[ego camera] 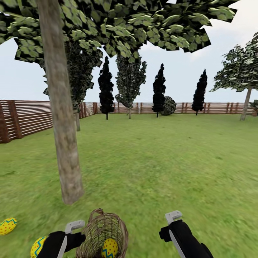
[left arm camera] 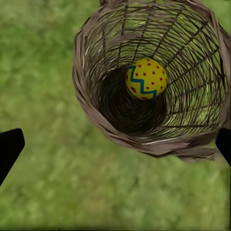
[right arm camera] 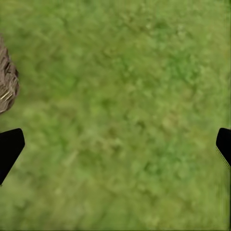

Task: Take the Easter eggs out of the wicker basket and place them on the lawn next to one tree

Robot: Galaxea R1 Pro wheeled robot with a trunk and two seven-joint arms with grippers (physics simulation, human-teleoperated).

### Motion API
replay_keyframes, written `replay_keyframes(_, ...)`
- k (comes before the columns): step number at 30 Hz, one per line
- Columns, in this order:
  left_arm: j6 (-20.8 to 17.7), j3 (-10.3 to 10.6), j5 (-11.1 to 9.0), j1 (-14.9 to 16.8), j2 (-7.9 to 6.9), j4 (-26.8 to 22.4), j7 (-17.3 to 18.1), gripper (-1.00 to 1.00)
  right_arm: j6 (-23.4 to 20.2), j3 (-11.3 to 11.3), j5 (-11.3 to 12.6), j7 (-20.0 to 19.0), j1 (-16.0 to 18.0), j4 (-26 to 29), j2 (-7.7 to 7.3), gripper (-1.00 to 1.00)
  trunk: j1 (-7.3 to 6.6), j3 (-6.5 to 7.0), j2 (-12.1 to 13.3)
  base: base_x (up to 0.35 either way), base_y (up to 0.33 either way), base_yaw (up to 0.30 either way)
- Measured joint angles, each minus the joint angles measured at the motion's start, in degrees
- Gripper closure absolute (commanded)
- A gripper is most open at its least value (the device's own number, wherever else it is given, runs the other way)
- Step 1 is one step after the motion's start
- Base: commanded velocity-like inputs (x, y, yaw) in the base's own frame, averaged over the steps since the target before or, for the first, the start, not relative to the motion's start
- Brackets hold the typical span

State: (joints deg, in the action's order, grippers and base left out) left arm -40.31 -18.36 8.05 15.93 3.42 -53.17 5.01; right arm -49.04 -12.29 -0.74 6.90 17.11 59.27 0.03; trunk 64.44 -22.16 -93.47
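Left gripper (left arm camera: 115, 149) jaws spread wide, nothing between them, black fingertips (left arm camera: 10, 147) at the frame edges over grass just beside the basket mouth. Right gripper (right arm camera: 115, 149) likewise spread and empty, hanging over bare lawn (right arm camera: 125, 96), a sliver of wicker at one edge.

The wicker basket (ego camera: 104, 233) sits on the lawn between the two arms in the head view, close to the left gripper. One egg in the basket (left arm camera: 146, 78) rests at the bottom, yellow with red dots and a teal zigzag. Two more eggs lie out on the grass to the robot's left: the near egg (ego camera: 37, 247) partly hidden behind the left arm, the far egg (ego camera: 7, 225) at the frame edge. Both lie near the tree trunk (ego camera: 61, 107), which stands just ahead and left of the basket. Judgement: one egg left to move.

Handling guess: the egg looks hard, smooth and rounded, likely light and apt to slip or roll. Best taken across its widest middle, jaws coming straight down through the basket mouth. The open weave looks stiff but light, so the basket may tip or shift if a finger catches the rim (left arm camera: 144, 144). The deep, tapering walls leave little room for wide jaws near the bottom.
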Motion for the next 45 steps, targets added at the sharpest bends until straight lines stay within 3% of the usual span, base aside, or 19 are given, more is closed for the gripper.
replay_keyframes(15,0.0,0.0,0.0,0.0,0.0,0.0,0.0,-1.0,0.0,0.1,0.0,0.0,0.0,0.0,-0.06,-1.0,0.0,0.35,0.0,0.0,-0.33,0.276)
replay_keyframes(21,0.7,0.0,0.0,0.0,0.01,0.0,0.1,-1.0,0.0,0.2,0.2,-0.2,0.0,0.1,-0.1,-1.0,-0.02,0.37,0.0,0.099,-0.277,0.054)
replay_keyframes(30,3.2,-0.1,-0.1,0.0,1.17,0.9,0.1,-1.0,0.1,0.3,0.2,-0.3,0.0,0.1,-0.26,-1.0,-0.01,0.37,0.0,0.22,-0.062,0.001)
replay_keyframes(45,3.5,-0.1,-0.1,0.0,1.23,0.9,0.1,-1.0,0.0,0.6,0.3,-0.2,0.0,0.1,-0.33,-1.0,-0.03,0.37,0.0,0.308,-0.046,0.099)
